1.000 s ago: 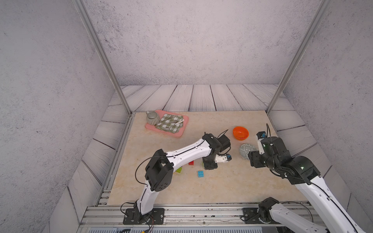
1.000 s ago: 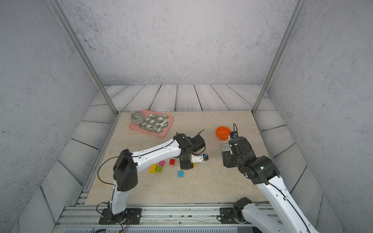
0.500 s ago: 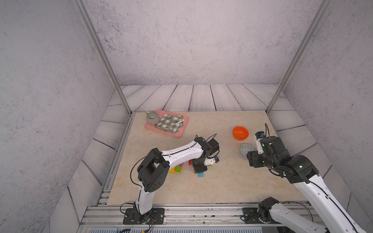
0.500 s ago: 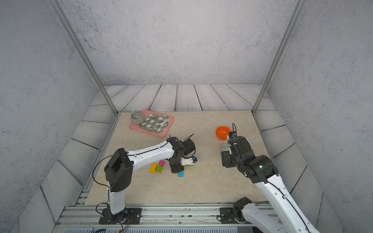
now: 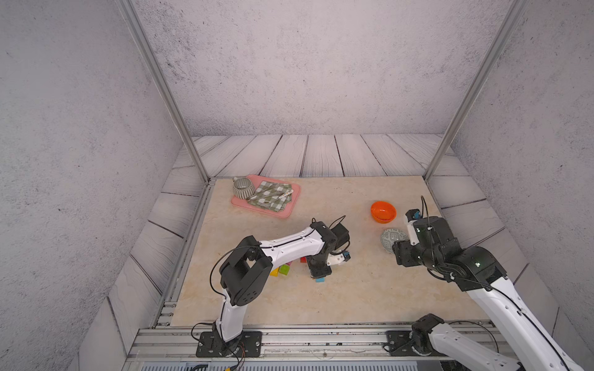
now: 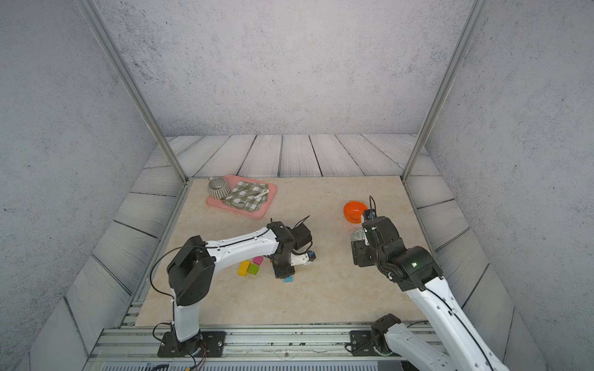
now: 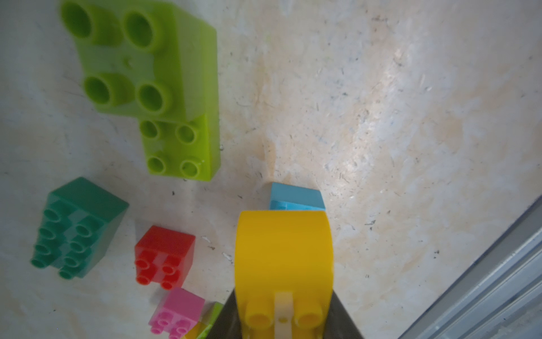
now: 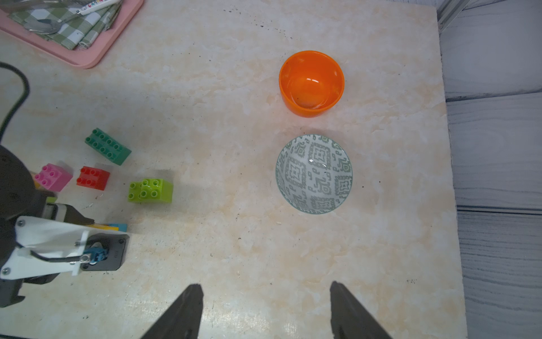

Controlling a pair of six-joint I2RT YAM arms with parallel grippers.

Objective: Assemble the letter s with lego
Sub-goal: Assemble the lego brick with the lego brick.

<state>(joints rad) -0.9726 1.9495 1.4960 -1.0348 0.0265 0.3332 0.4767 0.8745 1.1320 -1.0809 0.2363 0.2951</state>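
My left gripper (image 7: pixel 283 308) is shut on a yellow lego brick (image 7: pixel 283 258) and holds it low over a blue brick (image 7: pixel 296 196) on the table. In both top views this gripper (image 5: pixel 318 273) (image 6: pixel 283 273) points down, with the blue brick (image 5: pixel 319 280) (image 6: pixel 288 278) showing just in front of it. Loose lego lies beside it: two stacked lime bricks (image 7: pixel 146 58), a dark green oblong (image 7: pixel 79 226), a red square (image 7: pixel 164 252) and a pink square (image 7: pixel 177 311). My right gripper (image 8: pixel 265 293) hangs open and empty near the patterned bowl (image 8: pixel 313 174).
An orange bowl (image 5: pixel 383 211) stands behind the patterned bowl (image 5: pixel 392 239) at the right. A pink tray (image 5: pixel 289 212) with a checked cloth and a striped cup sits at the back left. Another yellow brick (image 6: pixel 244 268) and a lime one (image 6: pixel 253 269) lie under the left arm.
My left arm has swung leftward and nearer with the yellow brick, coming down over the blue brick. The right arm has hardly moved.
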